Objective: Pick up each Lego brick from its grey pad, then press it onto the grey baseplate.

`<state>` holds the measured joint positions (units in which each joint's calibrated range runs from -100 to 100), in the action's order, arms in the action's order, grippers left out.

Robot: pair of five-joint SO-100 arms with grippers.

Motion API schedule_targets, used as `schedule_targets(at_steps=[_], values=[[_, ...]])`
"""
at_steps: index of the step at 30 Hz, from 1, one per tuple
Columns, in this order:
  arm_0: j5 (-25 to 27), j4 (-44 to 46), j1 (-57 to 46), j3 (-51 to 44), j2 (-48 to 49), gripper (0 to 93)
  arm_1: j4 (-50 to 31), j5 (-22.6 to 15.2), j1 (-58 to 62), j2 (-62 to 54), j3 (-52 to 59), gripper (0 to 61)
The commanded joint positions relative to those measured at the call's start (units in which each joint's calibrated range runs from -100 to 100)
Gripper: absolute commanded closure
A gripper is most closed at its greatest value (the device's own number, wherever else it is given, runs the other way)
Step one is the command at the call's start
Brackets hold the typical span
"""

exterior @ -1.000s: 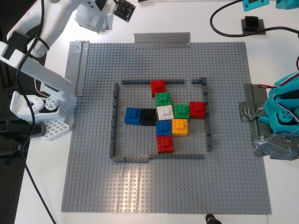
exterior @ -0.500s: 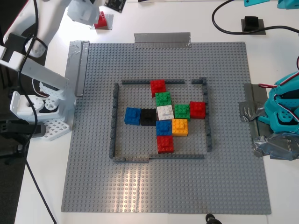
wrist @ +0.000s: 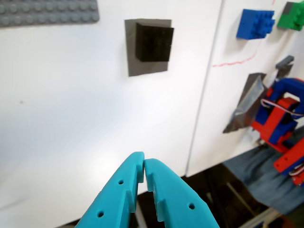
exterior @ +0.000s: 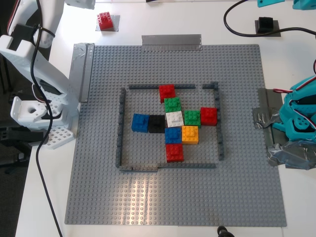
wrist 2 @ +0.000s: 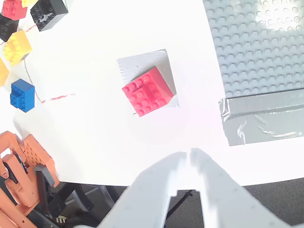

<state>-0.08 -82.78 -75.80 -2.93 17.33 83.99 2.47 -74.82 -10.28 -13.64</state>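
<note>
Two bricks on pads, red brick, black brick, both clear of closed fingers

White worktop, brightly lit with glare. Dark floor past its edge on the exterior view's left. No walls or windows visible.

1. The baseplate lies on the counter.
2. A cluster of bricks sits inside its frame.
3. Beyond its far edge (both corners), one brick sits on a pad, another brick apparently likewise.
</note>
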Motion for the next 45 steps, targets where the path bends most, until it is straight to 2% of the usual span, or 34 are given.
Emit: schedule_targets(at_steps=[1, 3, 5, 8, 9, 12, 14, 17, 24, 38, 45], values=[[-0.2, 0.2, 4.1, 0.7, -0.4, 92.7, 1.5, -0.6, -0.2, -2.5, -3.7, 61.1], [-0.5, 0.1, 5.8, -0.3, -4.2, 92.7, 1.4, -0.8, -0.2, -3.3, -2.4, 61.1], [-3.2, 0.4, 6.9, -2.7, -8.4, 92.7, 1.8, -0.8, -0.2, -3.1, -1.8, 61.1], [-5.6, -0.1, 7.6, -9.3, -15.5, 92.7, 0.6, -0.9, -0.3, -3.5, 0.0, 61.1], [-6.1, -0.2, 7.6, -11.5, -17.5, 91.5, 1.0, -0.7, -0.3, -3.0, -0.4, 61.1], [-7.2, -0.2, 6.8, -17.7, -22.8, 80.1, 3.6, 0.0, -0.2, -1.7, -2.7, 61.1], [-7.1, -0.2, 5.7, -20.8, -25.1, 78.6, -2.5, -1.6, 0.3, -6.7, 5.3, 61.1], [-7.0, -0.2, 4.6, -24.0, -27.8, 80.3, -6.4, -0.7, 0.9, -10.6, 10.4, 61.2], [-5.9, -0.2, 2.4, -27.2, -33.0, 81.2, -2.1, -0.7, 0.7, -1.9, -0.7, 61.2], [-2.9, 0.0, 0.5, -27.5, -36.9, 80.9, -0.5, -1.8, -2.2, 17.2, -18.2, 61.2], [-2.8, 0.1, 0.8, -27.3, -37.1, 65.6, -0.9, -2.3, -3.6, 28.0, -28.0, 61.2]])
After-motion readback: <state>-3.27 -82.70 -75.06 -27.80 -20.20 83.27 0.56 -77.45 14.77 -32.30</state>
